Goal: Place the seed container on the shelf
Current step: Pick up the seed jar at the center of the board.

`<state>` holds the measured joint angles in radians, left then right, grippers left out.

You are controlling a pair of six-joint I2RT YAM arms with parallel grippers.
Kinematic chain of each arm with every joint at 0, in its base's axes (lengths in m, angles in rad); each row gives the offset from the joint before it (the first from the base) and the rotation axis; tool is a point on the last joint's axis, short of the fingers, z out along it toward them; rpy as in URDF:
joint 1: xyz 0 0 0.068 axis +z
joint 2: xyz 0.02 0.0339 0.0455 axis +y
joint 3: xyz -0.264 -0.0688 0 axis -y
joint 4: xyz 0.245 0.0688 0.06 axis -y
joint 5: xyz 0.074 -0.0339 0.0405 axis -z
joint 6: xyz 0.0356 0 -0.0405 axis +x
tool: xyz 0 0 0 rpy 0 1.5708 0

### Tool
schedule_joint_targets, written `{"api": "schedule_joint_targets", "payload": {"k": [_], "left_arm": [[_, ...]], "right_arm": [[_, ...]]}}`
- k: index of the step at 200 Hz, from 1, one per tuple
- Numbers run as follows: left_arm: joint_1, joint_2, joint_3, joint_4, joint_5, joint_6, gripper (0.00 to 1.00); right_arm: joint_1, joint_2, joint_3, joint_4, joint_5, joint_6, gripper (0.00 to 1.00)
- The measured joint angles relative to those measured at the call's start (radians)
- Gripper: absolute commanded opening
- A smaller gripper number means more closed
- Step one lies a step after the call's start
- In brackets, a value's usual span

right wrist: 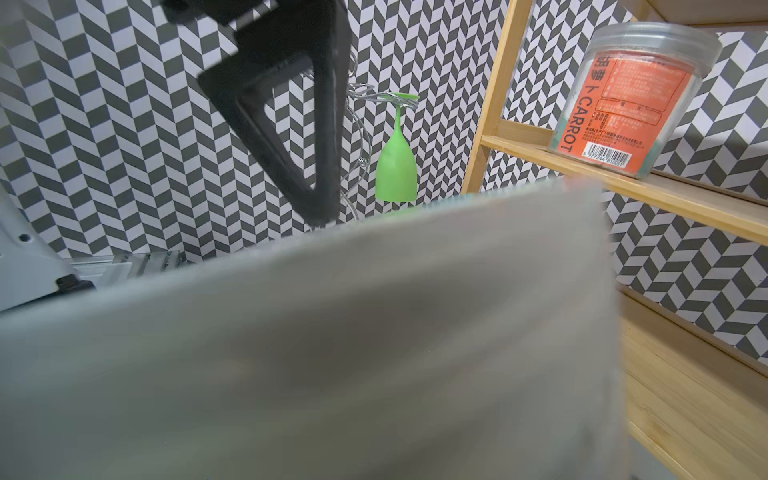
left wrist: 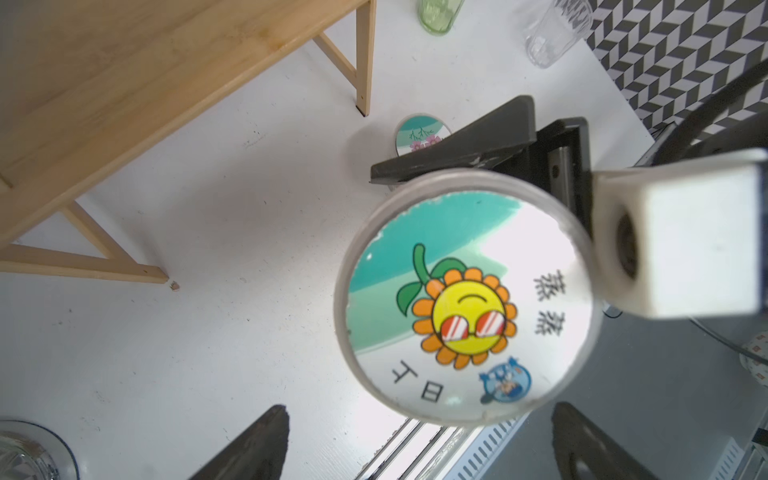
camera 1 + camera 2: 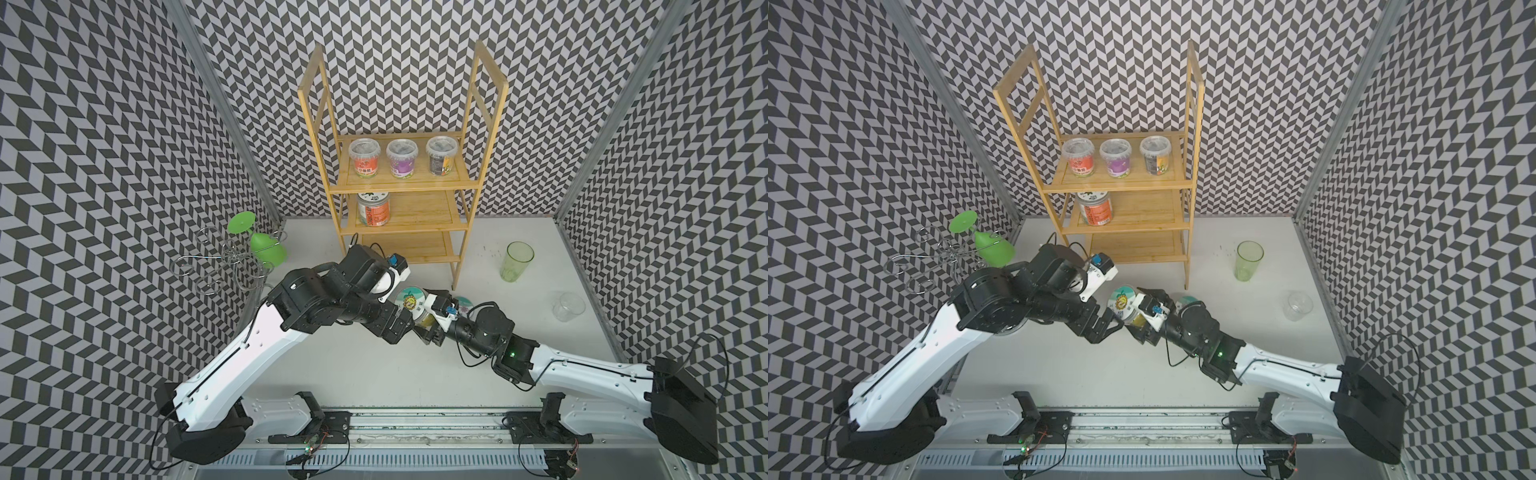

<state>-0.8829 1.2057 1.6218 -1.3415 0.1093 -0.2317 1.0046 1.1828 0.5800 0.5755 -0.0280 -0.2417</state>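
Seed container (image 3: 410, 304) with a sunflower lid hung above the table (image 3: 374, 374), on the near side of the shelf (image 3: 419, 212), not on it. Right gripper (image 3: 428, 319) grasped its body; left gripper (image 3: 1112, 325), at its left, was released, jaws wide apart.

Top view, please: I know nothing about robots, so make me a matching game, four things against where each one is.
Things:
1. sunflower-lid jar
2. carrot jar
3. green wine glass
4. green tumbler

Places:
A. hanging upside down from the wire stand
B. clamped in the right gripper
C. upright on the table
D. on the middle board of the shelf

Pairs: 1-B, 2-D, 3-A, 4-C
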Motion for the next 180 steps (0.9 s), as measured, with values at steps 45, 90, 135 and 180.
{"api": "schedule_joint_targets", "payload": {"k": [45, 90, 135, 180], "left_arm": [[0.031, -0.064, 0.002, 0.0, -0.058, -0.006, 0.99], [0.14, -0.124, 0.011, 0.032, -0.215, -0.061, 1.0], [0.196, -0.222, -0.014, 0.116, -0.355, -0.193, 0.99], [0.196, -0.307, -0.074, 0.169, -0.42, -0.293, 0.99]], "right_arm": [[0.0, -0.035, 0.0, -0.03, 0.014, 0.008, 0.63], [0.0, -0.087, 0.014, -0.054, 0.031, 0.054, 0.63], [0.0, -0.082, 0.122, -0.059, 0.092, 0.124, 0.64], [0.0, -0.021, 0.269, -0.047, 0.203, 0.192, 0.65]]}}
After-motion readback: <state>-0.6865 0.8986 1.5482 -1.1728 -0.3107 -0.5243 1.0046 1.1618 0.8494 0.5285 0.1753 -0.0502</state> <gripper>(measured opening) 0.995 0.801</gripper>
